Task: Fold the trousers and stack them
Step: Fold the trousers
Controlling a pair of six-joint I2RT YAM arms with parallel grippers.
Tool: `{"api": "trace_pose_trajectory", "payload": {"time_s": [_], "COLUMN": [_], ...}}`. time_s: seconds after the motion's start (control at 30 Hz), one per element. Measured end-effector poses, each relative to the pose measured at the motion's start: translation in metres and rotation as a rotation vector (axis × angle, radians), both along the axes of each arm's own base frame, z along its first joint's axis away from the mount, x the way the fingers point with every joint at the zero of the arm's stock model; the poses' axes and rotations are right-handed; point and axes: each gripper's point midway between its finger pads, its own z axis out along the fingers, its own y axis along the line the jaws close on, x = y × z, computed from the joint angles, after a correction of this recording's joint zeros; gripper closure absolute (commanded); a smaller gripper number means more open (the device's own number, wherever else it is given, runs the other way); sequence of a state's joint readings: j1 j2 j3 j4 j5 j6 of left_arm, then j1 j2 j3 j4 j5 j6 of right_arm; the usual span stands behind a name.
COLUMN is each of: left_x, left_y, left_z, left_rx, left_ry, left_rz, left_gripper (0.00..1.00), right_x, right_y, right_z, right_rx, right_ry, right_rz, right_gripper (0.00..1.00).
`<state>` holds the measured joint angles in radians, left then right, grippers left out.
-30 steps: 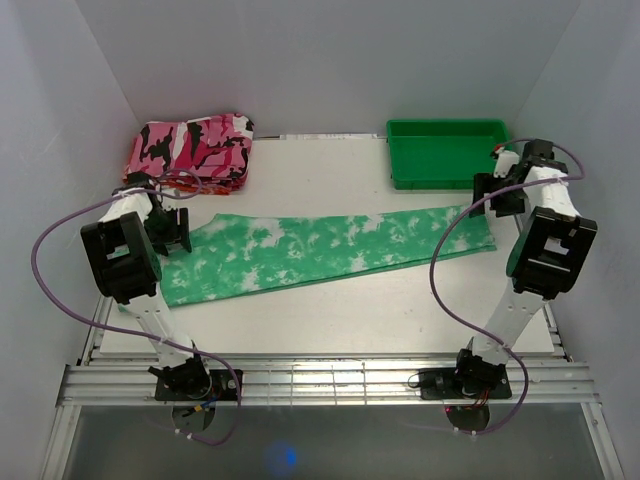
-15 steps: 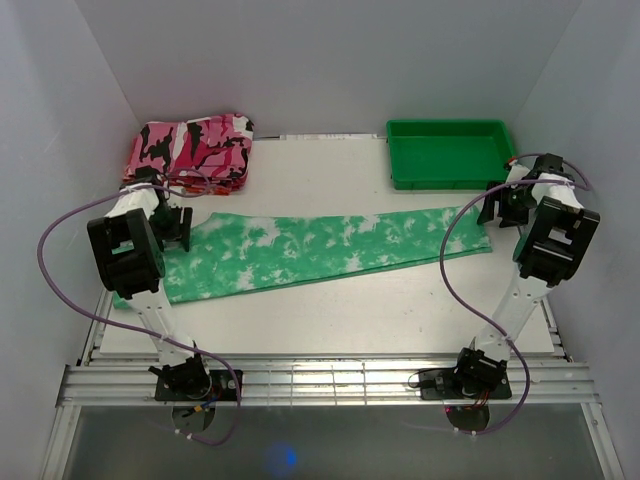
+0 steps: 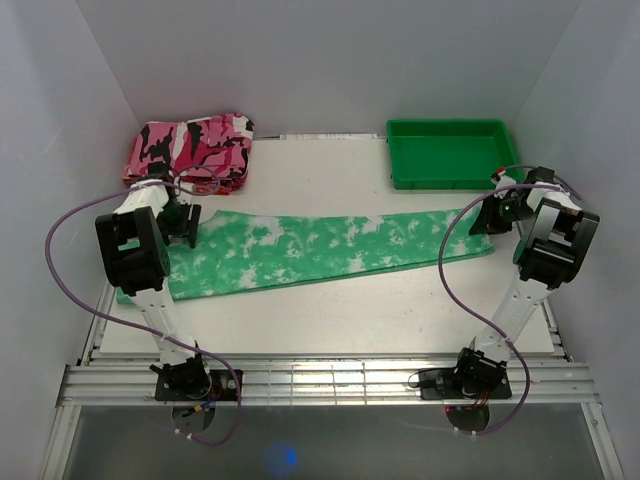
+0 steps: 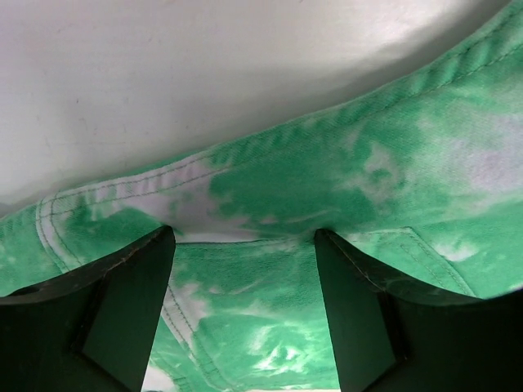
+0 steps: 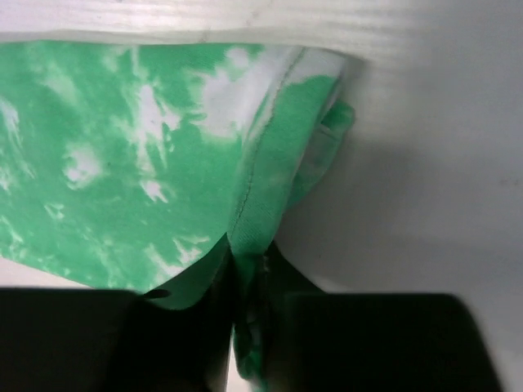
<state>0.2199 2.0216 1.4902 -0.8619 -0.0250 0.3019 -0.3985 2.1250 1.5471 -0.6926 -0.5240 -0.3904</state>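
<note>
The left jaws stand spread over the wider left end of the trousers (image 3: 320,250), which lie as one long strip across the desk (image 3: 330,320), near the camouflage cloth (image 3: 190,148). The right jaws pinch the right-end hem. We judge the lengthwise fold done, with crosswise folds and stacking left. From above, the arms only partly hide both cloth ends, and we cannot tell whether the left jaws touch cloth.
</note>
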Motion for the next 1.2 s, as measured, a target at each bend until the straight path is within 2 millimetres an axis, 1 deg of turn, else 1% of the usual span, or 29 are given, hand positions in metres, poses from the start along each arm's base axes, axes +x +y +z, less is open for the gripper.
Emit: {"api": "trace_pose_trajectory", "payload": {"time_s": [0.03,0.13,0.23,0.3,0.4,0.5,0.57,0.63,0.7,0.73,0.8,0.83,0.9,0.97,1.0,1.03,1.07,1.17,1.2], "left_x": [0.001,0.004,0.005,0.006,0.006,0.002,-0.003,-0.008,-0.013,-0.014,-0.015,-0.016,-0.019,-0.023,-0.025,-0.026,-0.028,-0.035,-0.038], "left_y": [-0.001,-0.004,-0.008,-0.015,-0.033,-0.060,-0.077,-0.092,-0.100,-0.102,-0.105,-0.106,-0.107,-0.108,-0.109,-0.110,-0.111,-0.112,-0.112], "left_z": [0.000,0.001,0.001,0.000,-0.001,0.004,0.010,0.019,0.030,0.034,0.039,0.039,0.034,0.030,0.028,0.026,0.023,0.014,0.010], "left_rx": [0.002,0.009,0.002,-0.019,-0.066,-0.128,-0.175,-0.227,-0.260,-0.270,-0.282,-0.286,-0.294,-0.303,-0.308,-0.312,-0.316,-0.324,-0.325], "left_ry": [-0.001,-0.004,-0.006,-0.010,-0.019,-0.034,-0.053,-0.077,-0.103,-0.115,-0.129,-0.131,-0.121,-0.108,-0.102,-0.096,-0.091,-0.072,-0.067], "left_rz": [-0.005,-0.013,-0.016,-0.021,-0.045,-0.090,-0.118,-0.144,-0.157,-0.160,-0.163,-0.162,-0.156,-0.149,-0.144,-0.140,-0.134,-0.123,-0.120], "left_gripper": [0.19,0.19,0.19,0.19,0.16,0.13,0.12,0.12,0.13,0.13,0.15,0.15,0.16,0.17,0.18,0.18,0.18,0.18,0.18], "right_x": [-0.004,-0.009,-0.017,-0.022,-0.021,-0.008,0.003,0.009,0.012,0.015,0.020,0.021,0.019,0.015,0.011,0.009,0.006,-0.002,-0.003], "right_y": [0.002,0.000,-0.011,-0.019,-0.037,-0.053,-0.057,-0.050,-0.030,-0.014,0.028,0.054,0.109,0.156,0.184,0.203,0.228,0.276,0.285], "right_z": [-0.002,-0.002,0.001,0.008,0.033,0.072,0.101,0.125,0.142,0.148,0.154,0.155,0.153,0.150,0.148,0.148,0.146,0.137,0.132], "right_rx": [0.007,-0.001,-0.040,-0.071,-0.127,-0.193,-0.218,-0.219,-0.191,-0.168,-0.113,-0.080,-0.011,0.051,0.086,0.108,0.138,0.191,0.199], "right_ry": [0.012,0.036,0.063,0.072,0.042,-0.055,-0.134,-0.199,-0.237,-0.253,-0.273,-0.280,-0.274,-0.255,-0.239,-0.233,-0.219,-0.173,-0.160], "right_rz": [0.004,-0.011,-0.035,-0.049,-0.070,-0.082,-0.086,-0.082,-0.063,-0.041,0.016,0.055,0.139,0.204,0.242,0.268,0.301,0.342,0.348], "right_gripper": [0.92,0.92,0.92,0.92,0.92,0.92,0.92,0.92,0.92,0.92,0.92,0.92,0.92,0.92,0.92,0.92,0.92,0.92,0.92]}}
